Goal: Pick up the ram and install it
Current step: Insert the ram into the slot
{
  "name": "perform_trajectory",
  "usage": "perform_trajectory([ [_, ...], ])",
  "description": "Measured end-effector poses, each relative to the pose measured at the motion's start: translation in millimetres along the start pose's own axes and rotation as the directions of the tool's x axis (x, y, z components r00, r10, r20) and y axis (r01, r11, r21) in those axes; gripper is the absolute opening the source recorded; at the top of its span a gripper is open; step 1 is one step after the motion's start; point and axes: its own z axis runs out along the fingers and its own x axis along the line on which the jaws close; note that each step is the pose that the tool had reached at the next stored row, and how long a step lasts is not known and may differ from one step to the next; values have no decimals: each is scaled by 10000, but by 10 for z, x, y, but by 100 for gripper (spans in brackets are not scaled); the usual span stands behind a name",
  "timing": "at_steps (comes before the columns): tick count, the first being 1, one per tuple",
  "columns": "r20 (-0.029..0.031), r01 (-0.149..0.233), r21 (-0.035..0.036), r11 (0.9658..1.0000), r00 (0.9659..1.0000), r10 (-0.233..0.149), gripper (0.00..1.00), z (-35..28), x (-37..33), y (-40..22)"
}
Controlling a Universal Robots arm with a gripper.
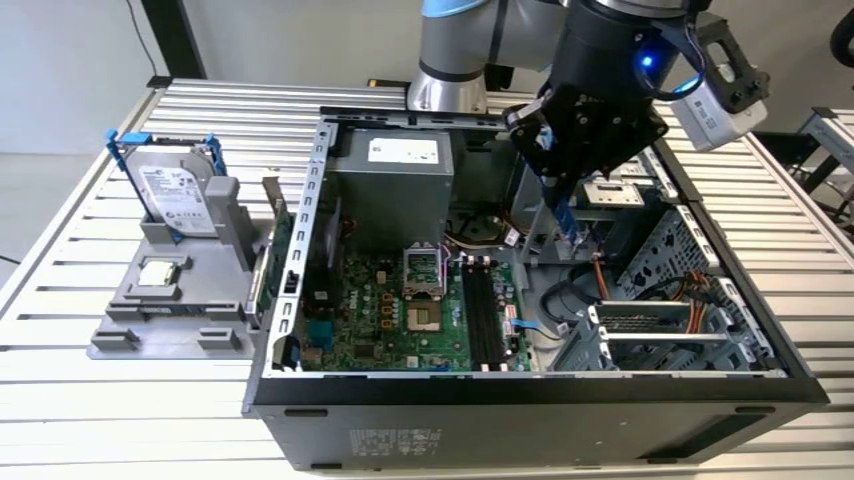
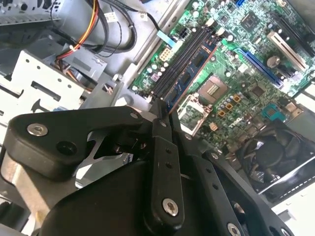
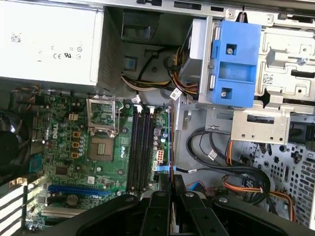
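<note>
My gripper (image 1: 571, 192) hangs over the open computer case (image 1: 287, 260), above the motherboard's right side, and is shut on the ram (image 1: 575, 228), a thin blue stick pointing down. In the second wrist view the ram (image 2: 191, 73) reaches from the closed fingertips (image 2: 161, 129) of the gripper (image 2: 165, 117) toward the black slots (image 2: 179, 56), apart from them. The first wrist view shows the ram (image 3: 170, 147) edge-on, beside the slots (image 3: 140, 147), with the gripper (image 3: 170, 181) shut around it. In the exterior view the slots (image 1: 483, 310) lie well below the stick.
A silver hard drive in a blue bracket (image 1: 174, 190) and a small square chip (image 1: 160, 270) sit on a grey stand at the exterior view's left. Inside the case are the power supply (image 1: 394, 170), an open CPU socket (image 1: 422, 275), the drive cage (image 1: 667, 330) and orange cables (image 3: 246, 189).
</note>
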Motion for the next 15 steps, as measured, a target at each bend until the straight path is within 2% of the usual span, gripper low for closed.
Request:
perform_trajectory([
  [2,2,-7,-1,10000,10000,7,0,5,9,0],
  [6,9,-210,4,9998,9998,210,0,73,28,0],
  [8,15,-479,10,9989,9988,479,0,110,29,0],
  [11,28,-1024,20,9947,9947,1023,0,164,31,-2],
  [15,42,-1636,33,9865,9865,1636,0,232,33,-3],
])
